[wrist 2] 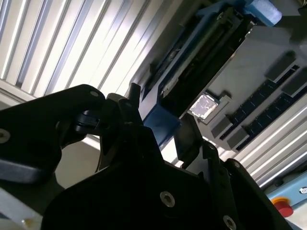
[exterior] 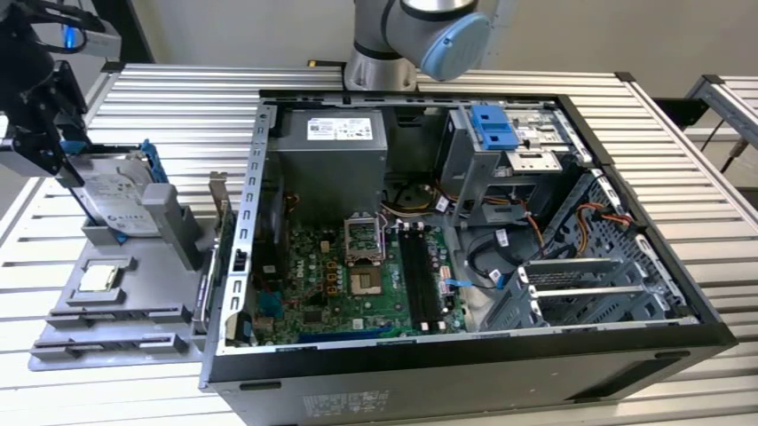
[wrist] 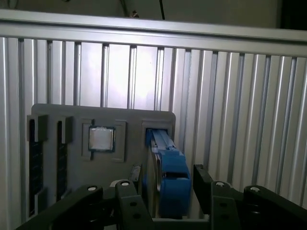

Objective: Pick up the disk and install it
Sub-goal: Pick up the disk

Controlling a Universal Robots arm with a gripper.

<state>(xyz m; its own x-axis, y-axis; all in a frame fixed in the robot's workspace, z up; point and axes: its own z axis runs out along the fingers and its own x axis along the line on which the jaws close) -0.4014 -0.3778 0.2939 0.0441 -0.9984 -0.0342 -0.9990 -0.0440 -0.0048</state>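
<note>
Presently, by descending size:

1. Tabletop (exterior: 154, 98): ribbed aluminium slats, carrying everything listed below.
2. Computer case (exterior: 450, 390): lies on its side with the panel off and the motherboard exposed. A drive cage with a blue latch (exterior: 492, 127) sits at its far end. I see no disk mounted in it, so I judge the install not yet done.
3. My arm (exterior: 409, 35): its base stands behind the case.
4. Grey holder tray (exterior: 106, 311): lies on the tabletop, just beside the case on the exterior view's left.
5. My gripper (wrist: 168, 170): down at the tray's far end, jaws wide. The fingers (wrist: 202, 179) stand one on each side of the disk. A sliver of gap shows at each, so I judge there is no contact yet.
6. Disk (exterior: 116, 191): stands on edge in the tray's slot, tilted a little, its white label turned toward the processor chip. It lies between my fingers. Its thin dimension spans the gap between them. Its long axis runs away from my wrist, in line with the first wrist view's line of sight. The blue rail is the nearest part to me.
7. Processor chip (wrist: 101, 139): small, square and silver, in its own pocket just beside the disk's slot. It is outside my jaws.
</note>
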